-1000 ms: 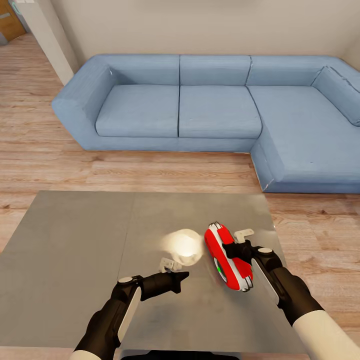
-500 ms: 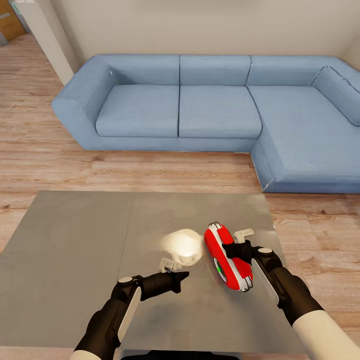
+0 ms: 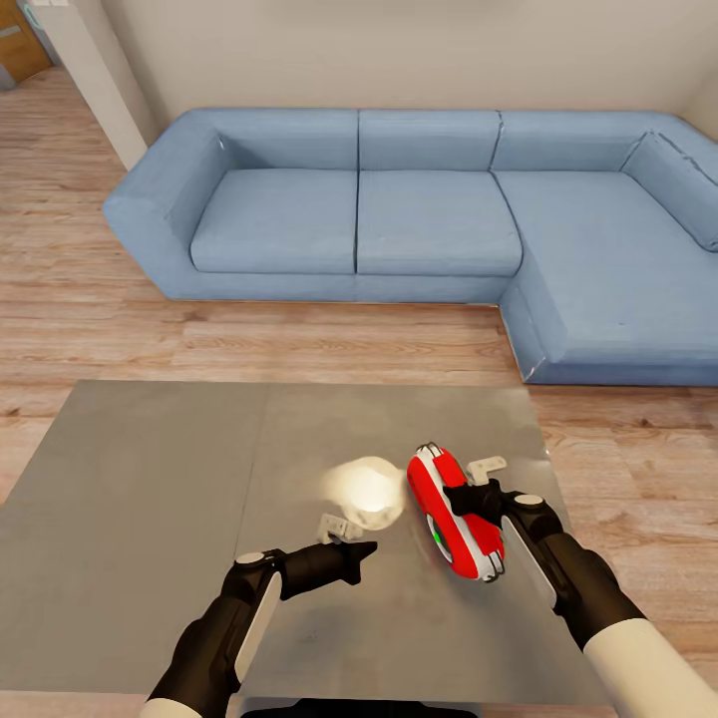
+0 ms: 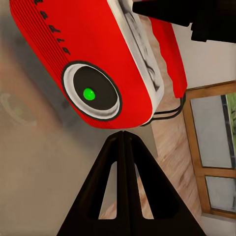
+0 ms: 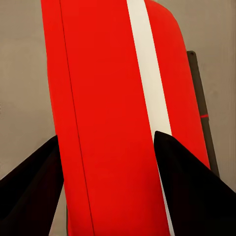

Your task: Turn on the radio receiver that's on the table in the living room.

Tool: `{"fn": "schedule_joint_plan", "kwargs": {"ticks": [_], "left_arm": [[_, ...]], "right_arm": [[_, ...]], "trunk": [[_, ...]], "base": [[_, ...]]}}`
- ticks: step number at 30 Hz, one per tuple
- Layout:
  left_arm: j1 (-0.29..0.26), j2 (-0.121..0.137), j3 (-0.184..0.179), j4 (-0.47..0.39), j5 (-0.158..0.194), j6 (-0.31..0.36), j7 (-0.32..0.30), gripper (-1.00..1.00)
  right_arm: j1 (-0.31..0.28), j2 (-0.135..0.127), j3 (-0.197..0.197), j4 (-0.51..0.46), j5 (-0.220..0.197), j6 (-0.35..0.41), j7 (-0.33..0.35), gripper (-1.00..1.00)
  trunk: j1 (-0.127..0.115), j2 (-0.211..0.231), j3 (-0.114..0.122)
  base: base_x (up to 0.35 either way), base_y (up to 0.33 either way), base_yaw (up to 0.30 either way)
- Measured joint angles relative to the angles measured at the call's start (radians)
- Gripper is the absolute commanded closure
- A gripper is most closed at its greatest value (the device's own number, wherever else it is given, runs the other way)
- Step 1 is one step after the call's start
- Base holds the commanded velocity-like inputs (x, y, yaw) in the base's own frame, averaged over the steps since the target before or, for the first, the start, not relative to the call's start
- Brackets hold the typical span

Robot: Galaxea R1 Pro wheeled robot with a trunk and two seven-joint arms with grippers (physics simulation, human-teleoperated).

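The small rounded red radio with white trim point(image 3: 456, 512) is held just above the right part of the glossy grey low surface point(image 3: 140, 519), its long axis running away from the robot, its green-lit round dial point(image 4: 89, 94) facing the left arm. The right tool point(image 3: 469, 496) straddles the radio's body, fingers spread on either side of it. The left tool point(image 3: 351, 554), fingers pressed together, points at the dial from just beside. Beyond are a blue corner sofa point(image 3: 419, 214) and a wood plank floor point(image 3: 90, 319).
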Motion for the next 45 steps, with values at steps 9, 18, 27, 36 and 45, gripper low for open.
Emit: {"fn": "schedule_joint_plan", "kwargs": {"ticks": [9, 18, 27, 36, 45], "left_arm": [[0.0, -0.001, 0.0, 0.0, 0.0, 0.0, 0.001, 1.0], [0.0, 0.002, 0.0, -0.008, -0.001, -0.001, 0.0, 1.0], [0.0, 0.002, 0.0, -0.008, -0.002, -0.001, 0.0, 1.0], [0.0, 0.002, 0.0, -0.008, -0.002, -0.001, 0.0, 1.0], [0.0, 0.002, 0.0, -0.008, -0.001, -0.001, 0.0, 1.0]], "right_arm": [[0.0, 0.0, 0.001, -0.001, 0.005, 0.003, 0.0, 1.0], [0.0, 0.002, 0.004, -0.014, 0.011, 0.005, 0.001, 1.0], [0.0, 0.002, 0.002, -0.061, 0.01, 0.01, 0.003, 1.0], [0.0, 0.002, 0.003, -0.063, 0.011, 0.009, 0.003, 1.0], [0.0, 0.003, 0.0, -0.053, 0.011, -0.002, 0.003, 1.0]], "trunk": [[0.0, 0.0, 0.0], [0.0, 0.0, 0.0], [0.0, 0.0, 0.0], [0.0, 0.0, 0.0], [0.0, 0.0, 0.0]], "base": [[0.0, 0.0, 0.0], [0.0, 0.0, 0.0], [0.0, 0.0, 0.0], [0.0, 0.0, 0.0], [0.0, 0.0, 0.0]]}}
